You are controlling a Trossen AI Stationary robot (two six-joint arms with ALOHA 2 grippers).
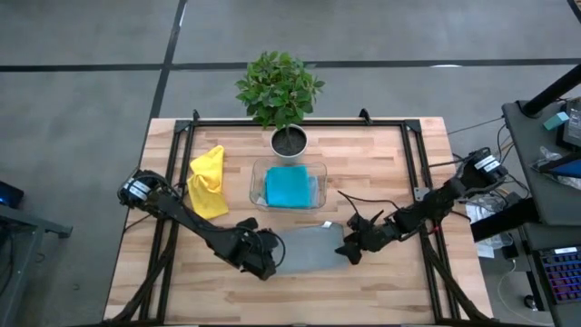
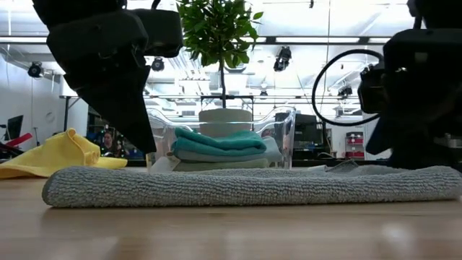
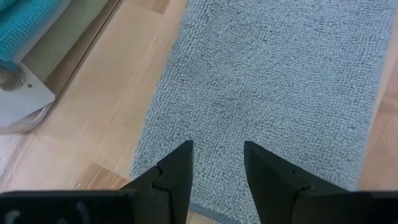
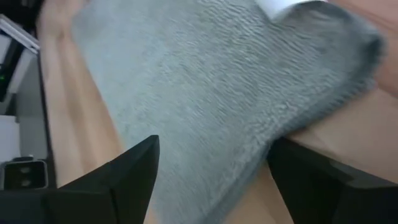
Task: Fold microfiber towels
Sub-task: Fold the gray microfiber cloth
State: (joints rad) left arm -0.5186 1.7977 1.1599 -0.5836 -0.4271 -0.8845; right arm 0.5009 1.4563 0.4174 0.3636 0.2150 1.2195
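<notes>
A grey microfiber towel [image 1: 310, 248] lies flat on the wooden table near its front edge, folded into a thick strip [image 2: 253, 186]. My left gripper [image 1: 272, 262] hovers open over the towel's left end [image 3: 217, 171], with nothing between its fingers. My right gripper [image 1: 348, 247] stands wide open at the towel's right end [image 4: 211, 180], where a white label [image 4: 286, 7] shows. A yellow towel [image 1: 208, 182] lies crumpled at the far left. A folded teal towel [image 1: 290, 186] tops the stack in the clear tray [image 1: 257, 173]. My right gripper's fingers stand apart over the grey towel's right end [image 4: 205, 124], slanting down from the table's right. Whether they touch the cloth, I cannot tell. My left gripper touches nothing.
A potted plant [image 1: 289, 141] stands behind the tray at the table's far edge. Black frame rails [image 1: 410, 163] run along the table's left, right and far sides. Bare wood lies in front of the grey towel and right of the tray.
</notes>
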